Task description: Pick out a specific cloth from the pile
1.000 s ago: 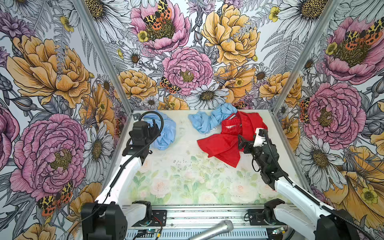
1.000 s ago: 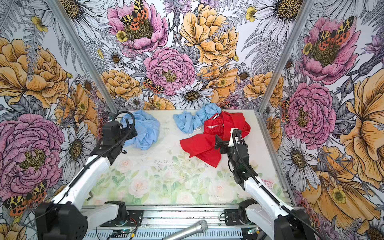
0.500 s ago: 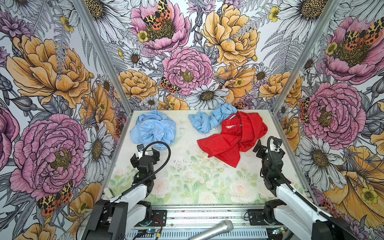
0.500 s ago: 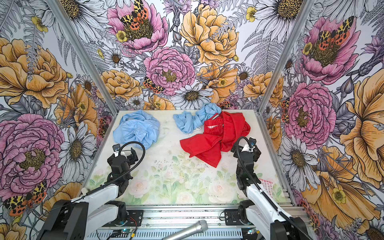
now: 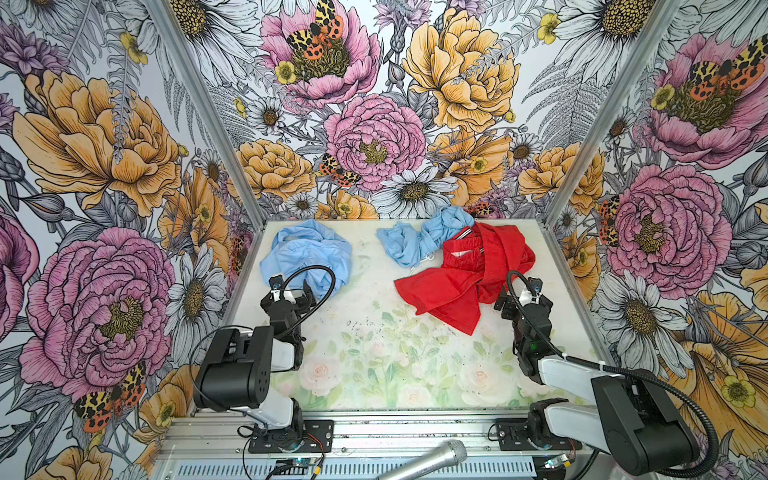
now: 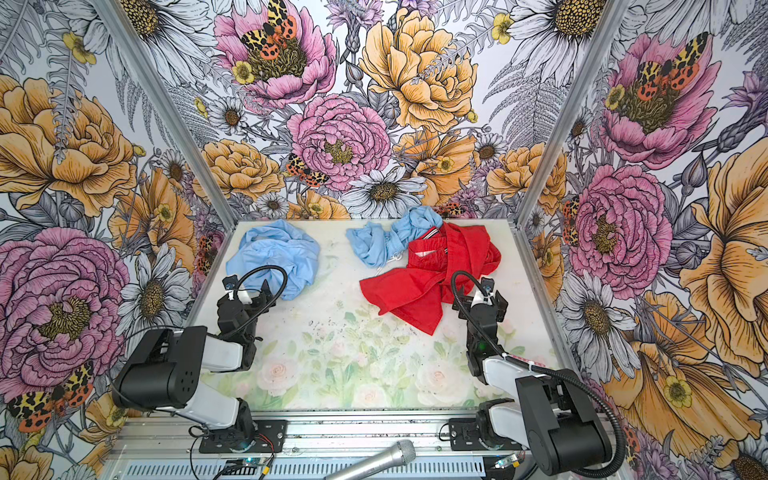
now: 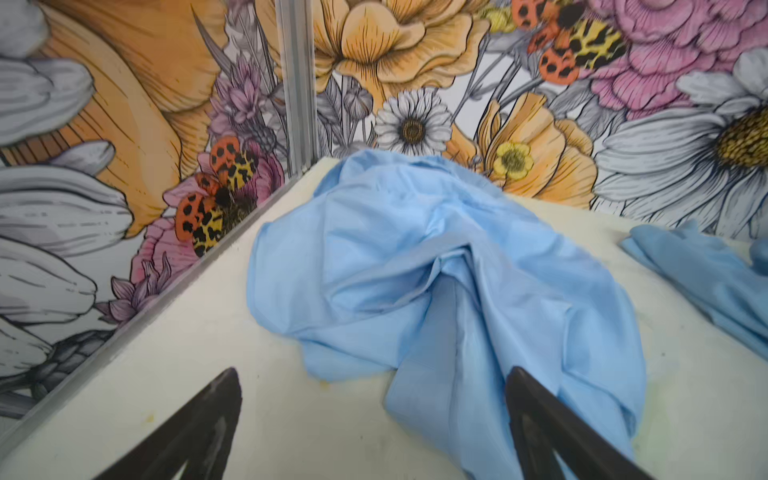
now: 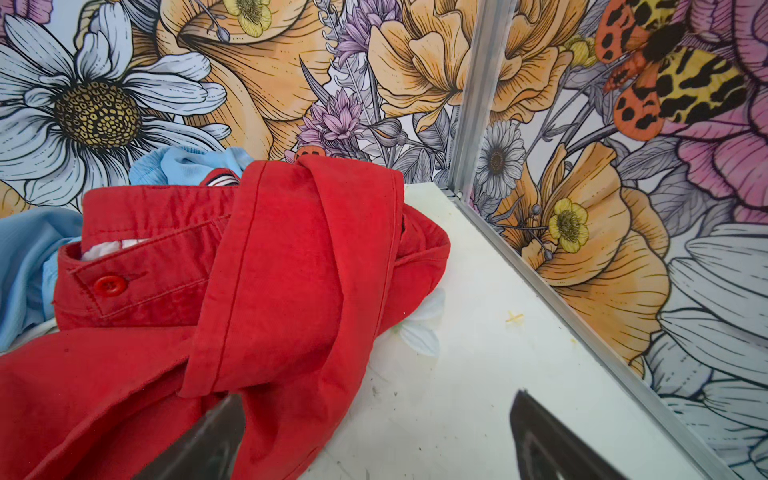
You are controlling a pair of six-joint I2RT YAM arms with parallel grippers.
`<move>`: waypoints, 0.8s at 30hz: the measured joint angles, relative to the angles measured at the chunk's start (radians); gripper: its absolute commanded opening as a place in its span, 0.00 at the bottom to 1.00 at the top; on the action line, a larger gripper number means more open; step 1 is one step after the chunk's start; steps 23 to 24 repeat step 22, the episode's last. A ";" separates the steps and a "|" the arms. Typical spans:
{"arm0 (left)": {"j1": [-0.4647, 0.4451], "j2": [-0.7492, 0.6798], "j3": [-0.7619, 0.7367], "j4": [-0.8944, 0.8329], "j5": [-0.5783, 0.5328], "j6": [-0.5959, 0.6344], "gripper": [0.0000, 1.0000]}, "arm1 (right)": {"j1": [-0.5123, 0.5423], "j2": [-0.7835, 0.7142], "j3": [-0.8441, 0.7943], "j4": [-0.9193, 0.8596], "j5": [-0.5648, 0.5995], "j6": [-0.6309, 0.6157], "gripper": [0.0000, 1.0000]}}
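Light-blue shirt (image 5: 307,253) lies crumpled in the far-left corner of the tabletop (image 5: 374,365), close to the left edge and to the far edge; both top views show it there (image 6: 274,253). It is smooth, with soft broad folds, and it lies apart from the other two clothes.

Just at its near side stands the left gripper (image 5: 291,291), low over the tabletop and pointing toward the shirt. Its jaws stand wide apart. In the left wrist view the shirt (image 7: 415,270) fills the middle, and the left gripper (image 7: 372,374) has one finger over bare tabletop, while the other finger crosses the nearest fold of the shirt. Whether this finger touches the fabric, I cannot tell.

More to the right, at the middle of the far edge, lies the smaller crinkled blue cloth (image 5: 409,245) with thin white strings. Its right part goes under the red garment (image 5: 461,278), which spreads from the far-right corner toward the middle of the tabletop.

The right gripper (image 5: 525,297) stands near the right edge, just beside the near-right side of the red garment, well apart from the shirt. Its jaws are also wide apart. In the right wrist view (image 8: 378,397) one finger is in front of a red fold (image 8: 270,270) and the other is over bare tabletop.
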 measured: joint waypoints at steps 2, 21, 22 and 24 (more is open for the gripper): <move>0.001 -0.001 0.001 0.019 0.026 -0.002 0.99 | 0.000 0.000 0.000 0.016 -0.003 -0.018 0.99; -0.017 -0.001 0.038 0.051 0.089 0.002 0.99 | -0.058 0.327 0.106 0.259 0.008 -0.113 1.00; -0.017 -0.001 0.039 0.051 0.089 0.002 0.99 | -0.058 0.327 0.106 0.252 0.008 -0.113 0.99; -0.017 -0.001 0.039 0.051 0.089 0.002 0.99 | -0.058 0.327 0.106 0.252 0.008 -0.113 0.99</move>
